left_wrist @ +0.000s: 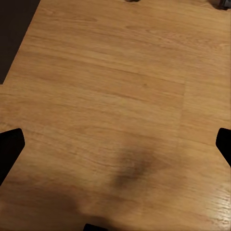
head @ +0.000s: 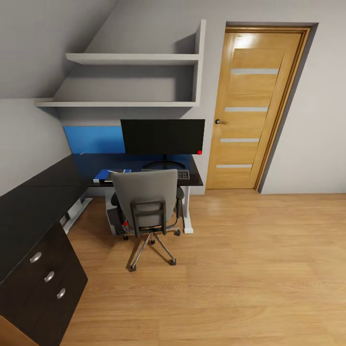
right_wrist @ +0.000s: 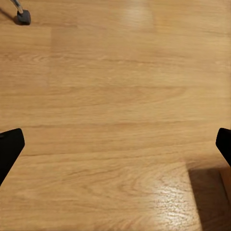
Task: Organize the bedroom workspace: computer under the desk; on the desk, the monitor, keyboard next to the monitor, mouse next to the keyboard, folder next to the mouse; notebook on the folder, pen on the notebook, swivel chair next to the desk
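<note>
The black monitor (head: pixel 162 137) stands on the glossy black L-shaped desk (head: pixel 43 192). In front of it, a corner of the keyboard (head: pixel 183 174) shows past the chair back. A blue folder (head: pixel 102 174) lies on the desk to the left, with something pale on top, too small to name. The grey swivel chair (head: pixel 146 202) is pushed up to the desk, its back toward me. Behind it, under the desk, a pale computer (head: pixel 114 217) is mostly hidden. My left gripper (left_wrist: pixel 117 144) and right gripper (right_wrist: pixel 117 144) hang open over bare wood floor.
The desk's black drawer unit (head: pixel 43 283) with round knobs is close on my left. A wooden door (head: pixel 254 105) stands shut right of the desk. Grey shelves (head: pixel 134 60) and a blue wall panel (head: pixel 93 139) sit above the desk. A chair castor (right_wrist: pixel 23 17) shows in the right wrist view.
</note>
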Available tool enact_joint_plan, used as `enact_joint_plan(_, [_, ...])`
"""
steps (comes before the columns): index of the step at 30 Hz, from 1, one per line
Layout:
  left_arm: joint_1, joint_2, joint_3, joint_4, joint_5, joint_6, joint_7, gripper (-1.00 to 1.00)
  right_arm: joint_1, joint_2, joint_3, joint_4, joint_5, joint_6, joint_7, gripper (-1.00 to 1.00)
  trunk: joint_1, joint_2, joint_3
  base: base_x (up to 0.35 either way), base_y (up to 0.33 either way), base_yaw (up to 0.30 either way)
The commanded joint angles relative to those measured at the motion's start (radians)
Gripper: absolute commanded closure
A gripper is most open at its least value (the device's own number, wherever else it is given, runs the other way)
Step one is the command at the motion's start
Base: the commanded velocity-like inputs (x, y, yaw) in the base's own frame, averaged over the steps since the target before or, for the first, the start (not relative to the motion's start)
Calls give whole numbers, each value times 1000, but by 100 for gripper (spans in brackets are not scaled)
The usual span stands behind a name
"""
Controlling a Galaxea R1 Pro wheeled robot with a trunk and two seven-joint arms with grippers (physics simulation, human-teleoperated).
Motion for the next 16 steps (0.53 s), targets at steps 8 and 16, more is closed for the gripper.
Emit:
enact_joint_plan(8, [-1,0,-9,1,3,-3,5,-100,-1,0,9,2,-6,-3,-4,-100,0,-1,-1,0,0,0])
enact_joint_plan(16, [-1,0,-9,1,3,-3,5,-100,-1,1,9,1,-6,-3,-4,-100,0,-1,-1,0,0,0])
